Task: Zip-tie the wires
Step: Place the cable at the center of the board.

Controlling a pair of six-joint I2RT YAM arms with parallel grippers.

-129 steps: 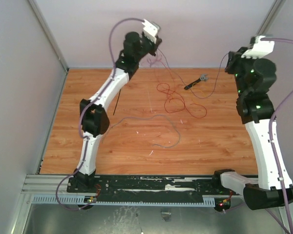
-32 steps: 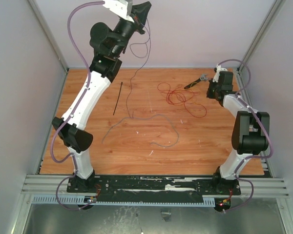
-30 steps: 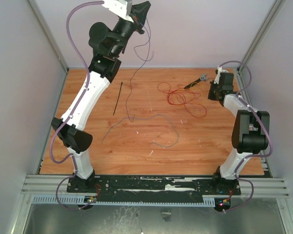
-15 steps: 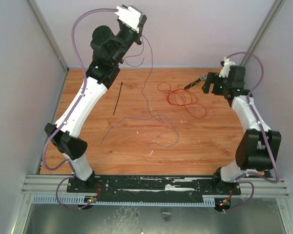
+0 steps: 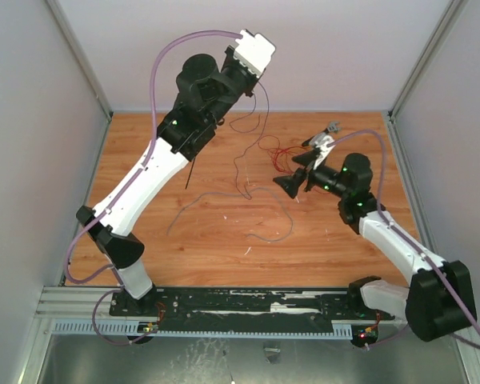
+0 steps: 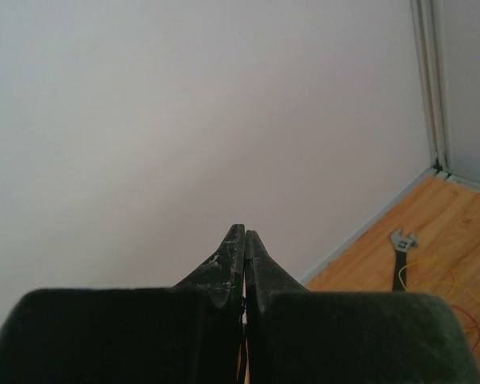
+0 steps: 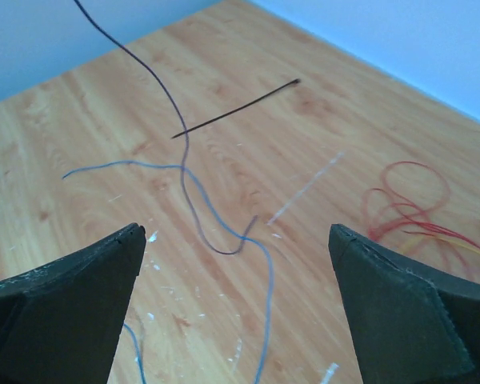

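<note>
My left gripper [image 5: 256,80] is raised high at the back, shut on a dark wire [image 5: 242,160] that hangs down to the table. In the left wrist view its fingertips [image 6: 245,234] are pressed together. The red wires [image 5: 284,156] lie in loops on the wood, partly behind my right gripper [image 5: 292,181], which hovers open over the table's middle. From the right wrist, the open gripper [image 7: 236,232] frames the hanging dark wire [image 7: 176,120], a grey-blue wire [image 7: 256,248], the red wires [image 7: 412,204] at right and the straight black zip tie [image 7: 236,108] beyond.
A small black wrench with a grey head [image 5: 323,133] lies at the back right and also shows in the left wrist view [image 6: 400,260]. The grey wire [image 5: 248,210] curls across the table's middle. The zip tie [image 5: 189,178] lies beside the left arm. Walls enclose the table.
My right gripper opened and swung from the back right, near the wrench, toward the table's middle. The left arm shifted right, carrying the hanging dark wire along.
</note>
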